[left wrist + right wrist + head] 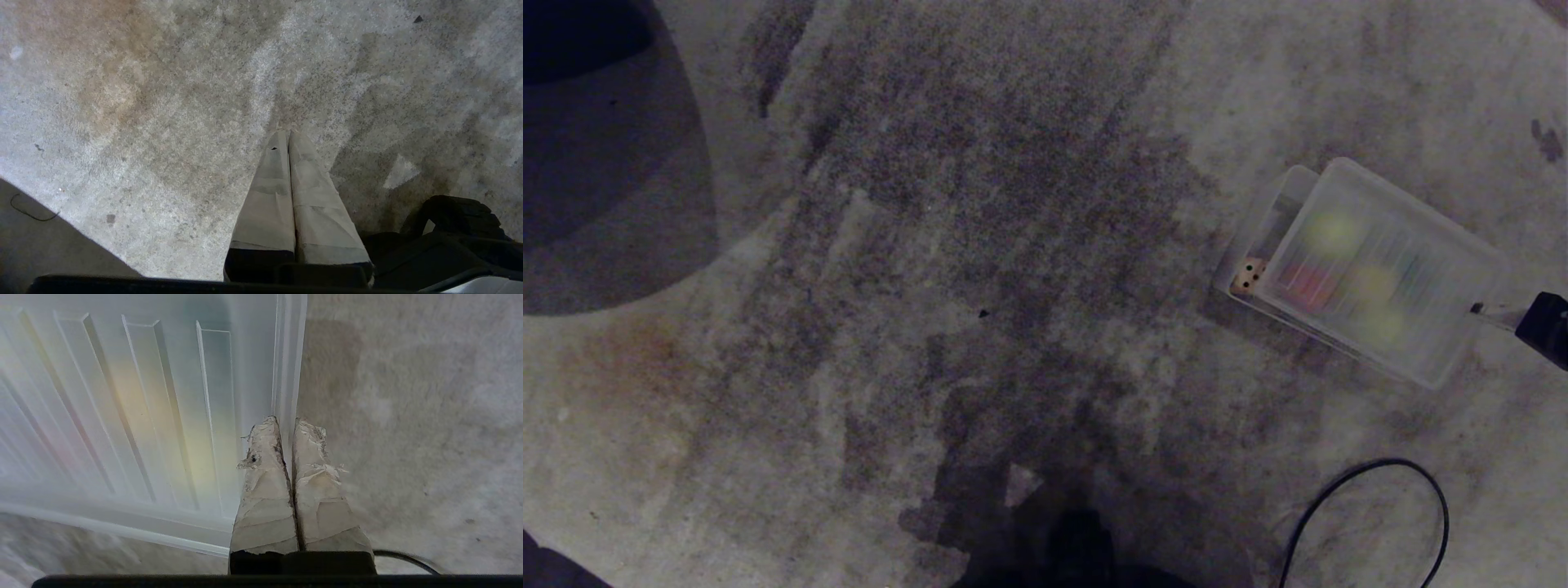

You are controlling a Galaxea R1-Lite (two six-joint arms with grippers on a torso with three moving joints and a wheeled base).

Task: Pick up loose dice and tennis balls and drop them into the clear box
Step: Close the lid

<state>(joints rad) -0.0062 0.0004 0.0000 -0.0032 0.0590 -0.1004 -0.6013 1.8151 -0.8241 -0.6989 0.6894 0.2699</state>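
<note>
Clear box (1262,237) sits on the carpet floor (980,245), toward its right side in the head view. A ribbed translucent lid (1380,273) lies across most of the box, offset so a strip at one end stays uncovered. In that strip: tan die (1247,275), dots visible. Through the lid, blurred: yellow-green tennis balls (1333,231), a reddish shape (1307,282), a yellow shape (1374,282); which of these are dice cannot be told.

Right end effector (287,421): taped fingers clenched together, the lid's rim pinched between them, tips at the lid's short edge where it meets carpet.

Left end effector (288,132): clenched, empty, hanging over bare carpet.

Black cable (1372,514) loops on the floor near the box. Wide open carpet lies left of the box.
</note>
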